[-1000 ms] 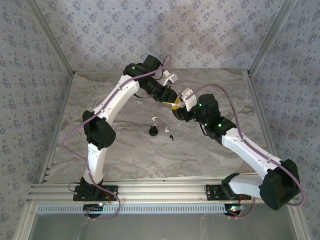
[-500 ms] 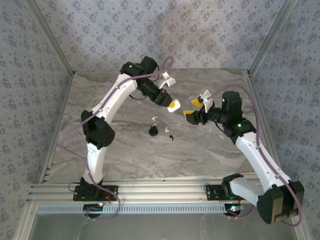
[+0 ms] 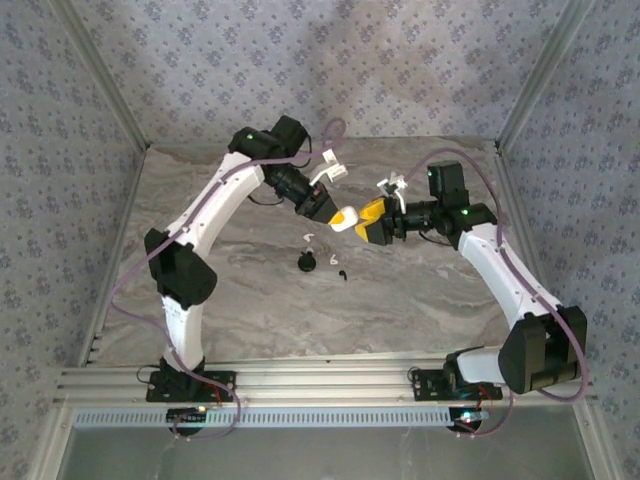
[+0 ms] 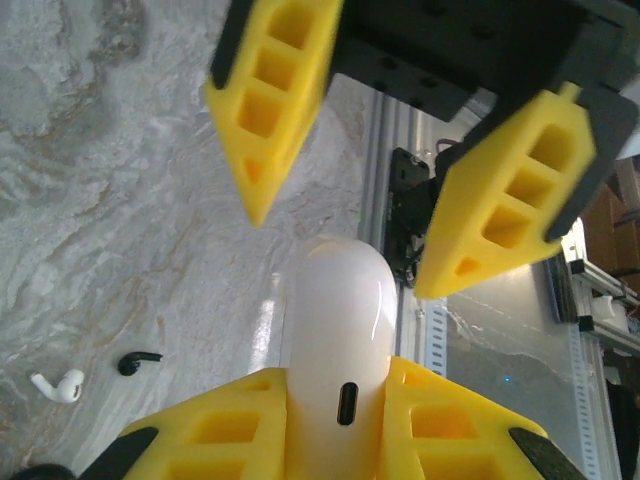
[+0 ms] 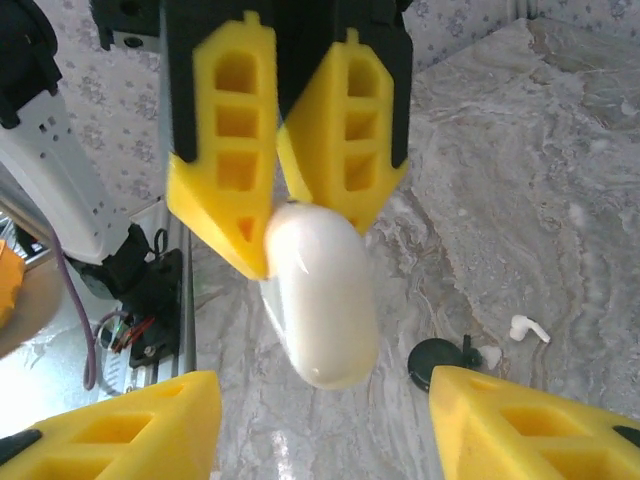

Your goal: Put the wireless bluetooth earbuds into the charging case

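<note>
My left gripper is shut on a white charging case and holds it above the table's middle; the case's port faces the left wrist camera. My right gripper faces it, open, fingers either side of the case's free end without touching. On the table below lie white earbuds and a black earbud. The left wrist view shows a white earbud and the black one. My left gripper grips the case's lower half. My right gripper stands part open.
A round black case sits on the marble table between the earbuds, also seen under the right wrist as the black case. Aluminium frame rails run along the near edge. Patterned walls enclose the table.
My right gripper backed off to the right, then came in again to the case's free end, its jaws a little narrower. My left gripper kept hold of the white case and shifted slightly.
</note>
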Tool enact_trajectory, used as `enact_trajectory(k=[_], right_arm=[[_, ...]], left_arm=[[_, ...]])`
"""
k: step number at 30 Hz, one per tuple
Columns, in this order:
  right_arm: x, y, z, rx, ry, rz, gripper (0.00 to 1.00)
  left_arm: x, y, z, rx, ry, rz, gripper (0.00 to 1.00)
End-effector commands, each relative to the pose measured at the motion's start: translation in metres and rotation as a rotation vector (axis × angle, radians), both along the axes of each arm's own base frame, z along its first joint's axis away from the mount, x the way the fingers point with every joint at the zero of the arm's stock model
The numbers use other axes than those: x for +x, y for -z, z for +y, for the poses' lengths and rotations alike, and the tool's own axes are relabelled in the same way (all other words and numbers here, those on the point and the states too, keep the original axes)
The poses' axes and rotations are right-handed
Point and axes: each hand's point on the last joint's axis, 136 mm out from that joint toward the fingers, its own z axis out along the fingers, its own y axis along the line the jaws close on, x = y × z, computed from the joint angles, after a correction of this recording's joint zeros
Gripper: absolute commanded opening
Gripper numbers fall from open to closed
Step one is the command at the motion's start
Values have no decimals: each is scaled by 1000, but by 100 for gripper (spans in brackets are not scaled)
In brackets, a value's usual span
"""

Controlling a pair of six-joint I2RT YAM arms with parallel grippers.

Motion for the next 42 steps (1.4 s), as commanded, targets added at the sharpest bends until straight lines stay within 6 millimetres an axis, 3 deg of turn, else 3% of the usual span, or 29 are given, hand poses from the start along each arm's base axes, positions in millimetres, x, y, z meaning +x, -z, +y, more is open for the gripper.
enact_trajectory(k=[1, 10, 14, 25, 34, 42], right_arm=[[2, -18, -8, 73, 54, 33, 60], [12, -64, -33, 239, 249, 20, 59], [14, -86, -35, 319, 262, 34, 54], [22, -137, -32, 466, 256, 14, 54], [2, -150, 0, 445, 52, 5, 52], [-7, -153, 6, 432, 2, -23, 36]], left_arm=[[-7, -35, -9, -164, 4, -30, 9], [12, -66, -18, -331, -196, -64, 8], [15, -82, -18, -425, -260, -94, 7], [5, -127, -17, -678, -305, -88, 5], [-5, -142, -21, -739, -262, -71, 5], [-12, -144, -22, -746, -241, -71, 6]])
